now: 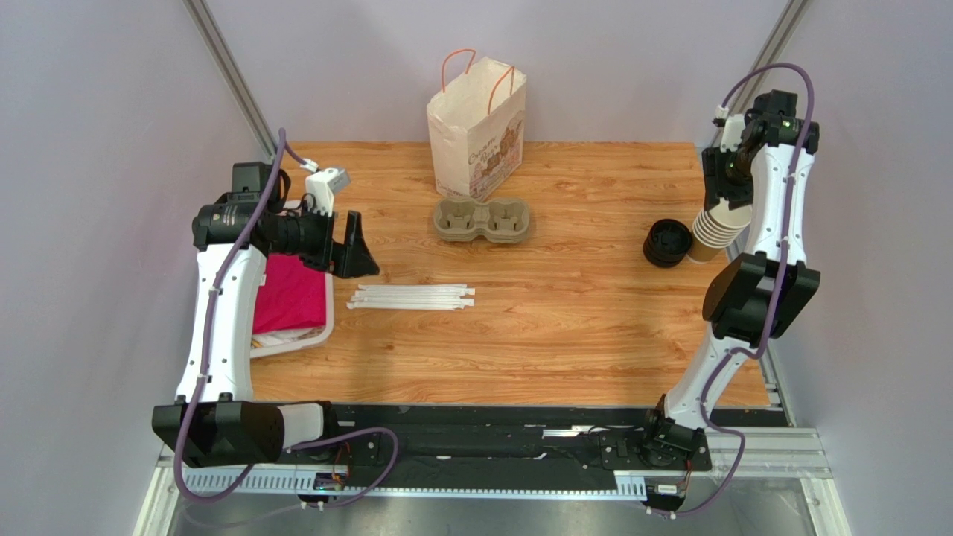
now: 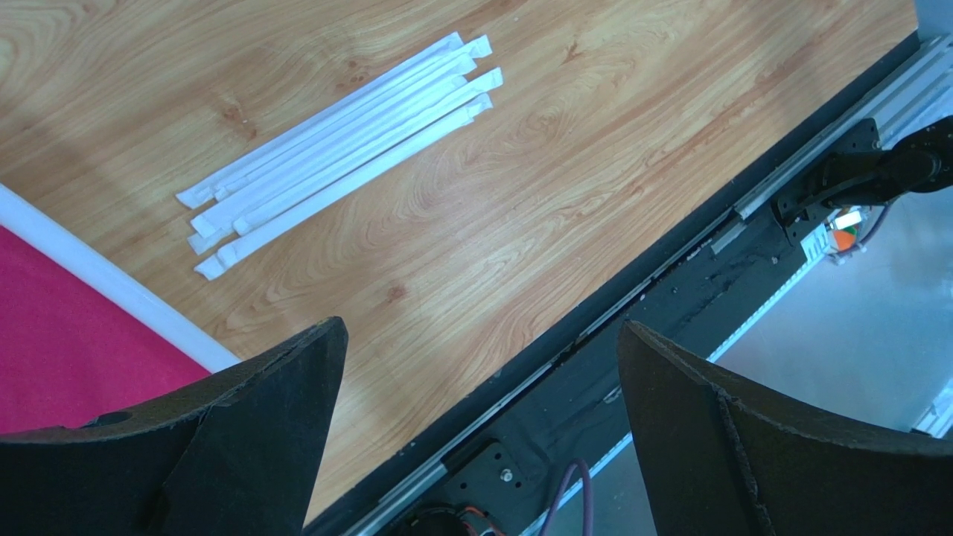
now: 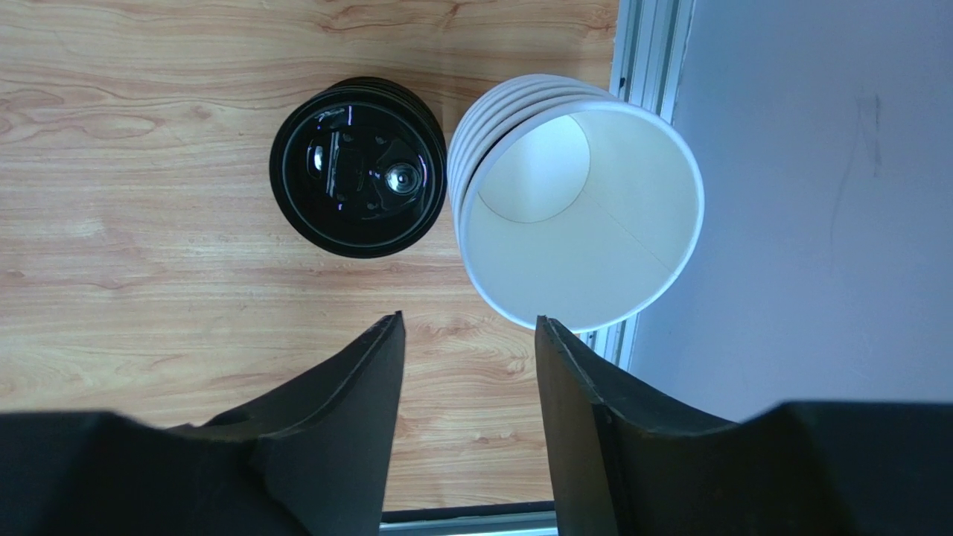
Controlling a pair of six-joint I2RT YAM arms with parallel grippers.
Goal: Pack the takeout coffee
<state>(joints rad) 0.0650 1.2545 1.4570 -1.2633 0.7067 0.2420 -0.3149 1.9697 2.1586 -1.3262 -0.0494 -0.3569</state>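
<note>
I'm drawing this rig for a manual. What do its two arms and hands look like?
The left arm and right arm have white links between bulky black joint housings, with a purple cable looped along each. The left hand and right hand each end in two matte black wedge-shaped fingers.

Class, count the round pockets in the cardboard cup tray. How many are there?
2. The left pocket and the right pocket sit side by side in the tray, just in front of the paper bag. None looks hidden.
</note>
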